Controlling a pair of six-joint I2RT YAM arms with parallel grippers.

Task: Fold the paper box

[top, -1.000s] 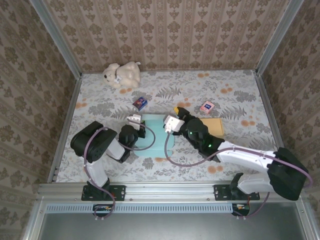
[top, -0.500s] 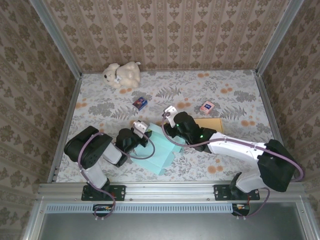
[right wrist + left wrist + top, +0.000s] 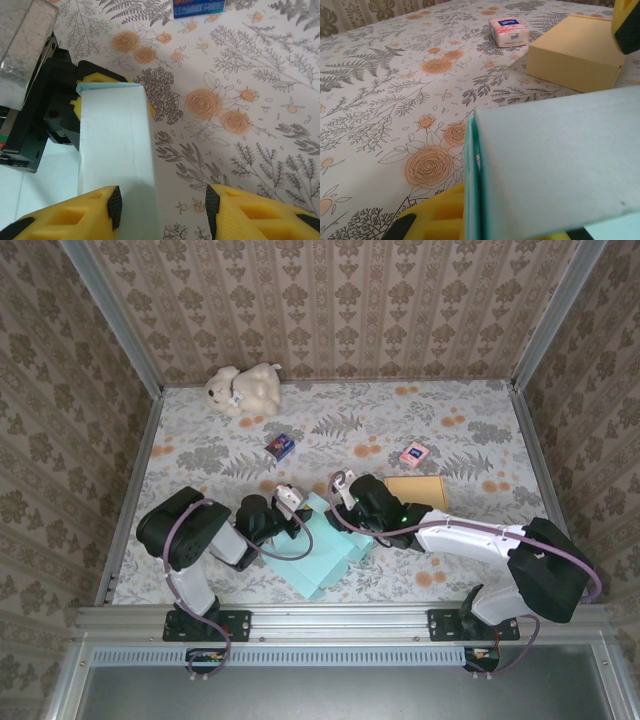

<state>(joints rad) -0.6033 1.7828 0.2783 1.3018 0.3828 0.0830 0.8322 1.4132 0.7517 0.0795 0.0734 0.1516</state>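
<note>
The teal paper box (image 3: 325,548) lies part-folded on the table between both arms, with one side panel standing up. My left gripper (image 3: 287,500) is shut on that panel. In the left wrist view the panel's thin edge (image 3: 472,170) runs between my yellow fingers (image 3: 432,217). My right gripper (image 3: 352,508) is at the panel's other end. In the right wrist view the right gripper (image 3: 162,210) is open, and the pale panel (image 3: 115,150) lies against its left pad (image 3: 115,206), while the right pad is apart over bare table. The left gripper (image 3: 97,82) holds the panel's far end.
A tan box (image 3: 418,490) lies just right of the right gripper, also close in the left wrist view as the tan box (image 3: 575,50). A pink packet (image 3: 413,453), a small blue box (image 3: 281,446) and a plush bear (image 3: 243,388) sit farther back.
The paper box has slid toward the near edge and turned, and one panel now stands up. The left gripper moved right with it. The right gripper dropped to the panel.
</note>
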